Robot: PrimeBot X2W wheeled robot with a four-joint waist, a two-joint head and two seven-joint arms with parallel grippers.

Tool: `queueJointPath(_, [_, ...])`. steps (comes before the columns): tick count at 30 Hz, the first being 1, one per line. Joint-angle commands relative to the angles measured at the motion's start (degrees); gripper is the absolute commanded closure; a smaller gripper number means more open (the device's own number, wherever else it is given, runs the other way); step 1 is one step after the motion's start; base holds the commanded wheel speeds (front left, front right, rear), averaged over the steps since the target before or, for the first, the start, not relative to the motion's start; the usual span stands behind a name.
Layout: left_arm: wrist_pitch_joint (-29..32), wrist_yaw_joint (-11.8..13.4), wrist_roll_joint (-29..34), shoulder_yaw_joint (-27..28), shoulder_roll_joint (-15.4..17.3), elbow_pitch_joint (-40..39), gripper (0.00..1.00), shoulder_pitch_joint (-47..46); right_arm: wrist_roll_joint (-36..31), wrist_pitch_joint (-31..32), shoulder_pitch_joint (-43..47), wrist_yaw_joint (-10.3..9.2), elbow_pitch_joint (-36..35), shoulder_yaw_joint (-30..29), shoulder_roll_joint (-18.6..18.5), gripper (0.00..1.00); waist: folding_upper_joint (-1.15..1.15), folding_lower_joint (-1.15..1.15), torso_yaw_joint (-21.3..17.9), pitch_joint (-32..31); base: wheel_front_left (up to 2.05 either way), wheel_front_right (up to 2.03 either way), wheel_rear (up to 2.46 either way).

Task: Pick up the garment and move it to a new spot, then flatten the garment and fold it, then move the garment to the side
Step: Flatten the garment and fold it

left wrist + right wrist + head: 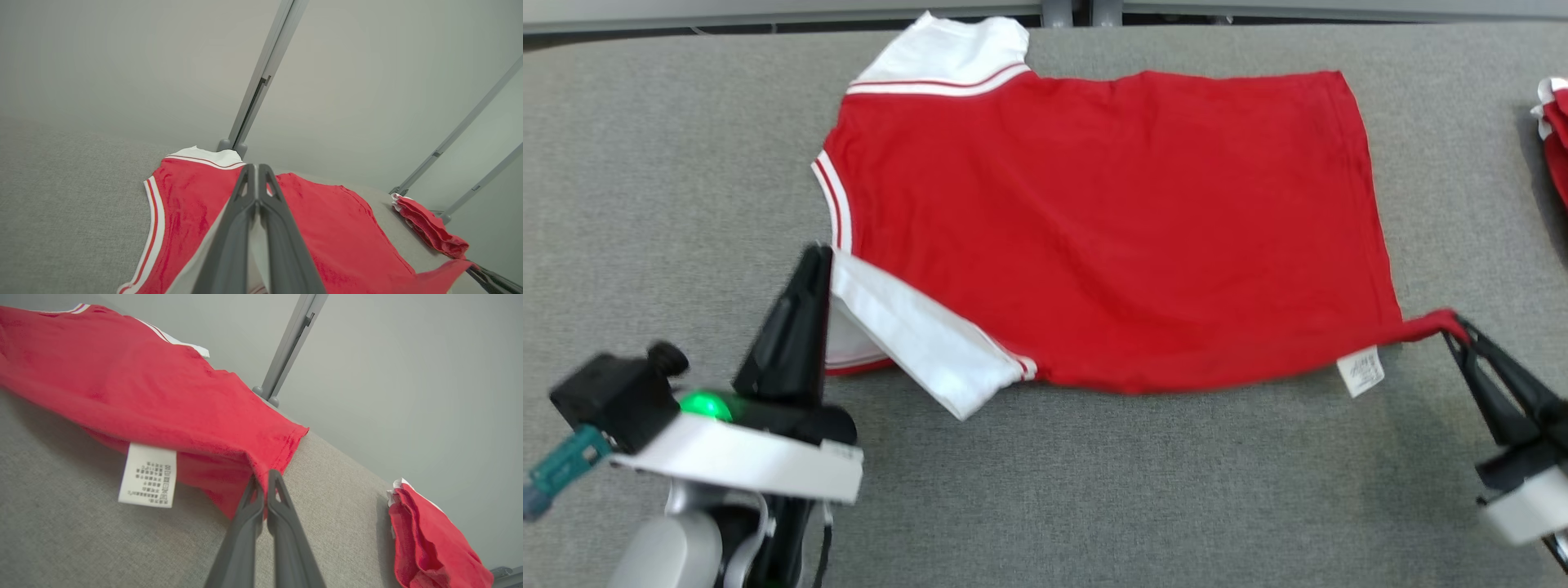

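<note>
Garment: one, pinched by left hand, right hand; one red pile.

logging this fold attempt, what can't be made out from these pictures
Print on the care label: too small to read, right wrist view.
The second red garment: cut off by the right edge, head view; its kind is unclear.
Near sleeve edge of the red shirt: hidden behind the left pincer, head view.
</note>
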Motion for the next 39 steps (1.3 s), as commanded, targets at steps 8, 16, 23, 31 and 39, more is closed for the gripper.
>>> queueJointPath(8, [-1.9,-3.3,2.2,0.3,0.7,11.6,1.0,-14.1,2.6,0.0,-12.2,-0.14,7.3,2.2,1.7,1.0,0.0,0.0,-1.1,5.4,0.0,0.0,0.0])
queueJointPath(16, [-4.6,-5.5,5.4,-1.1,1.1,21.2,1.0,-23.0,3.1,0.0,-17.6,-0.14,10.1,3.6,2.1,1.0,0.0,0.0,-1.1,9.0,0.0,0.0,0.0])
queueJointPath(23, [-8.2,-5.5,8.7,-2.1,1.6,25.8,1.0,-26.3,2.1,0.0,-19.2,-0.14,9.9,3.1,3.0,0.93,0.0,0.0,-1.2,10.3,0.0,0.0,0.0])
queueJointPath(31, [-9.2,-3.5,10.3,-2.5,1.4,29.1,0.0,-25.8,0.8,0.0,-18.8,-0.14,9.1,0.8,4.7,0.0,0.0,0.0,-1.3,9.6,0.0,0.0,0.0])
queueJointPath(39, [-12.6,1.5,11.2,-0.8,2.0,25.2,0.0,-14.2,-0.7,0.0,-10.1,-0.14,3.6,-3.7,8.7,0.0,0.0,0.0,-1.6,5.1,0.0,0.0,0.0])
